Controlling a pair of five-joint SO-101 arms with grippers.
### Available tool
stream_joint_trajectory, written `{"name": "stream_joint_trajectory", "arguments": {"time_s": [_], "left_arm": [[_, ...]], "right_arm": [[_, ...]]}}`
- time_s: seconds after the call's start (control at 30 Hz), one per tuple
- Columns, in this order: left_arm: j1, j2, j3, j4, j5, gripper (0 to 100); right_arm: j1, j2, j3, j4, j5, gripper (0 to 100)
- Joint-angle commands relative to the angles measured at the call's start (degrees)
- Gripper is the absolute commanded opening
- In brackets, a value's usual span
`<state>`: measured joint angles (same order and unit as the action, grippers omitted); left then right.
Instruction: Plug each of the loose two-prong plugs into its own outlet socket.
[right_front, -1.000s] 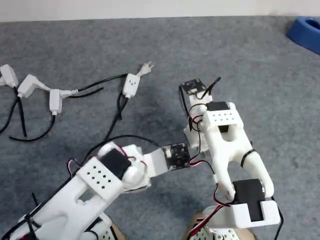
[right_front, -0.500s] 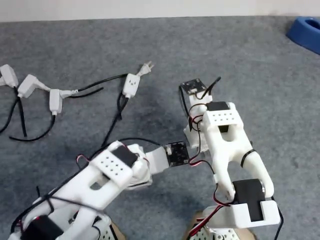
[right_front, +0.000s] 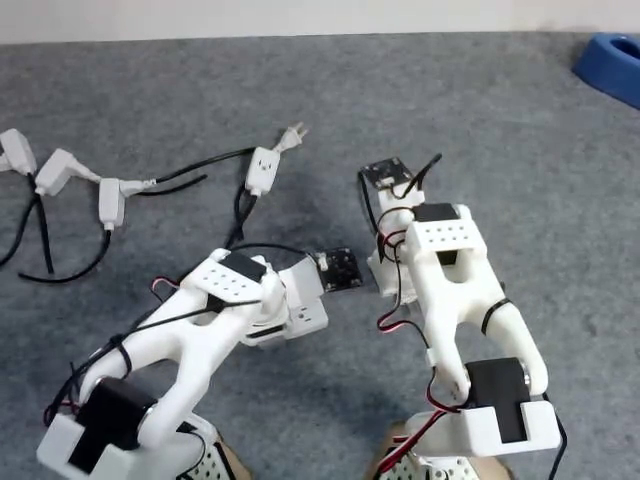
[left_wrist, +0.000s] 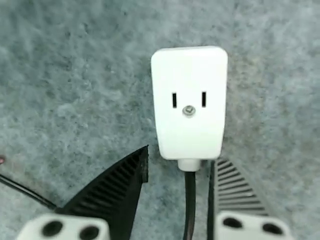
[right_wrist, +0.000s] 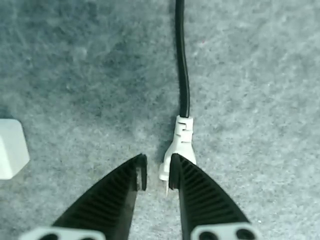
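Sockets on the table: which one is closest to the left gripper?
The socket lying slots-up just ahead of the left gripper, cord running back between its open fingers. The far socket and those beside it lie well away.

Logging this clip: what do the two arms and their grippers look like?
The left arm and right arm are white plastic shells with black motor blocks, a grid of small holes, and loose red and black wires. Each wrist carries a small dark circuit board. The left gripper and right gripper have black, ribbed, wedge-shaped fingers on white mounts.
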<state>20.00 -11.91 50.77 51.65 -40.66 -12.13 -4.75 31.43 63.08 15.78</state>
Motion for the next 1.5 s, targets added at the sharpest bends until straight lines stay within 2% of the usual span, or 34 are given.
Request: {"name": "stream_joint_trajectory", "arguments": {"time_s": [0.0,0.2,0.4,0.57,0.73,0.9,1.07,1.27,1.47], "left_arm": [[-0.2,0.0,-2.1,-1.9,-0.3,20],[-0.5,-7.3,-1.7,-1.6,-0.3,20],[0.5,-14.9,-1.6,5.7,-0.1,23],[2.5,-17.1,-1.9,5.9,0.1,23],[8.9,-17.1,-3.3,5.6,3.5,23],[11.4,-16.8,-5.9,5.5,3.4,23],[10.9,-7.0,-9.7,1.3,3.4,23],[11.0,9.0,-20.4,1.4,3.5,23],[10.2,13.1,-23.9,1.4,2.4,23]], "right_arm": [[3.9,-2.9,-0.6,0.3,-0.6,9.1],[18.4,-2.9,-4.3,0.2,-0.8,9.1],[29.5,-2.9,-4.0,-1.6,1.1,9.1],[37.8,-2.9,2.4,-10.2,1.7,9.1],[43.3,-2.9,10.1,-21.0,1.5,9.1],[50.2,-2.9,12.2,-26.8,1.2,9.1],[52.4,-2.9,12.3,-29.1,1.2,9.1],[52.2,-2.9,12.2,-29.2,1.6,9.1],[52.4,-2.9,12.2,-29.2,1.7,9.1]]}}
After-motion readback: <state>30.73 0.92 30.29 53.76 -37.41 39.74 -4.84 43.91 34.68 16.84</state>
